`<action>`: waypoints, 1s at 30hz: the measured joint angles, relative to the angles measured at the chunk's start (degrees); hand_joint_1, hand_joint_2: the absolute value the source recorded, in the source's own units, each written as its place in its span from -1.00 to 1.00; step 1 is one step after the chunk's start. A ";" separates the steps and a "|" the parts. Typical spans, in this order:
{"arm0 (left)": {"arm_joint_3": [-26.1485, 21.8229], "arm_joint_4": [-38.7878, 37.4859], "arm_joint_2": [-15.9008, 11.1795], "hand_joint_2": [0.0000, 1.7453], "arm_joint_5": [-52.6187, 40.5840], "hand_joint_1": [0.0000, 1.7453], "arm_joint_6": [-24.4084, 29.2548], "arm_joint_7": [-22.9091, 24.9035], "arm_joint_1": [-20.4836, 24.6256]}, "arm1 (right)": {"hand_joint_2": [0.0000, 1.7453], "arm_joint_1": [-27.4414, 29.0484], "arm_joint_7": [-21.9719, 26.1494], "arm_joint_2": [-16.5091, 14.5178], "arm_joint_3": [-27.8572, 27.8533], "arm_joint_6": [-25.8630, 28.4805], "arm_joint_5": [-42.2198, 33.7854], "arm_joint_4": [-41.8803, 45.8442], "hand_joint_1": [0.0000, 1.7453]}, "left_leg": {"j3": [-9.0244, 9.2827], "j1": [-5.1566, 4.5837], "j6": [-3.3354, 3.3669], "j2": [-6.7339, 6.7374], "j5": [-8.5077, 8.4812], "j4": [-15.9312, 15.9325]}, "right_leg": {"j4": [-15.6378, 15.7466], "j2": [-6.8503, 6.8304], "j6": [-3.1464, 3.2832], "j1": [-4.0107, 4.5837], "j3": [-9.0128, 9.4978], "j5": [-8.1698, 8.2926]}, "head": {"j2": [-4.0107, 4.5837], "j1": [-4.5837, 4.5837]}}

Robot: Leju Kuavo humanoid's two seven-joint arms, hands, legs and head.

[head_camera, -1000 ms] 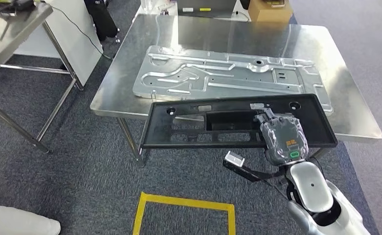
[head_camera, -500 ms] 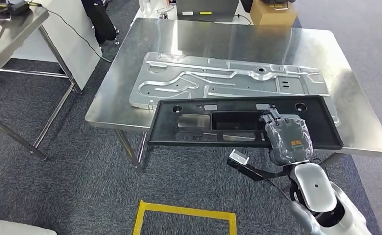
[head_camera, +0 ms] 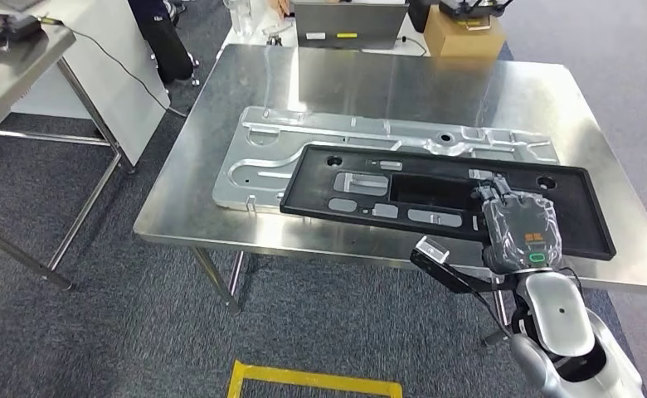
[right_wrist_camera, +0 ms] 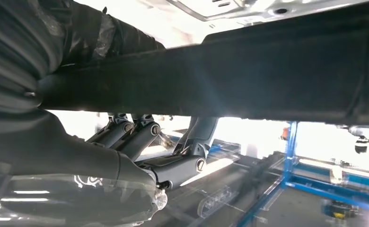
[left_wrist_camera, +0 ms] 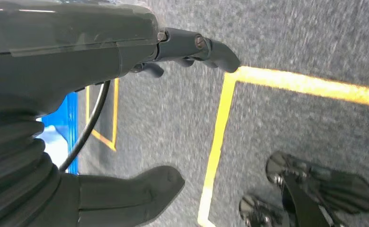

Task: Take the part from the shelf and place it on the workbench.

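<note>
My right hand (head_camera: pixel 519 228) grips the black part (head_camera: pixel 436 197) at its near edge, over the silver panel (head_camera: pixel 262 157) on the workbench (head_camera: pixel 370 75); my left hand (left_wrist_camera: pixel 126 94) hangs spread, holding nothing, over carpet.

The black plastic panel (head_camera: pixel 436 199), gripped by the right hand (head_camera: pixel 519 228), now lies over the steel workbench (head_camera: pixel 370 79), past its near edge, where a second ago it hung in front of that edge over the carpet. It now overlaps the near part of the stamped metal sheet (head_camera: pixel 262 153). The whole scene sits lower and closer, since the camera has advanced.
</note>
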State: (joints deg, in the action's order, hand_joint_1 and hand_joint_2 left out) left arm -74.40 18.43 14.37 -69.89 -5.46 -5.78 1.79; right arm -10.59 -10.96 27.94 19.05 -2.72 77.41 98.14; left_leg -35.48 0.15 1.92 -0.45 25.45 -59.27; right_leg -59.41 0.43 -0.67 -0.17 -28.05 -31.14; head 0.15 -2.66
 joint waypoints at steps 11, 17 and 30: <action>-0.08 0.15 -0.11 1.00 0.03 -1.00 -0.11 -0.08 0.01 | 1.00 0.25 -0.42 -1.14 -0.13 -0.47 0.76 -0.42 1.00 | 7.44 0.57 -0.09 -0.38 5.07 1.16 | -4.31 -0.52 -2.01 -1.36 -9.93 3.70 | 0.00 0.04; -0.11 0.35 -0.21 1.00 -0.07 -1.00 -0.03 -0.08 0.50 | 1.00 0.60 -0.70 -1.93 -0.20 -0.68 0.96 -0.72 1.00 | 7.51 0.56 -2.22 -0.25 6.12 -2.46 | -0.79 -0.40 1.04 -0.91 -7.36 4.99 | 0.00 0.17; -0.38 0.58 -0.51 1.00 -0.34 -1.00 0.14 -0.07 0.05 | 1.00 3.03 -0.77 -4.12 -0.85 -0.51 0.49 -1.61 1.00 | -1.21 -0.93 1.05 -0.10 -0.76 -0.37 | 0.09 0.13 0.92 0.34 0.92 -1.03 | 0.00 0.32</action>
State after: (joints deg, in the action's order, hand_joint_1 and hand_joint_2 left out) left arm -74.78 19.00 13.85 -70.23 -5.32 -5.85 1.84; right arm -7.56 -11.73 23.82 18.20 -3.23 77.90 96.53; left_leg -36.69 -0.78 2.97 -0.55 24.69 -59.63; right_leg -59.32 0.56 0.24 0.17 -27.13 -32.17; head 0.15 -2.33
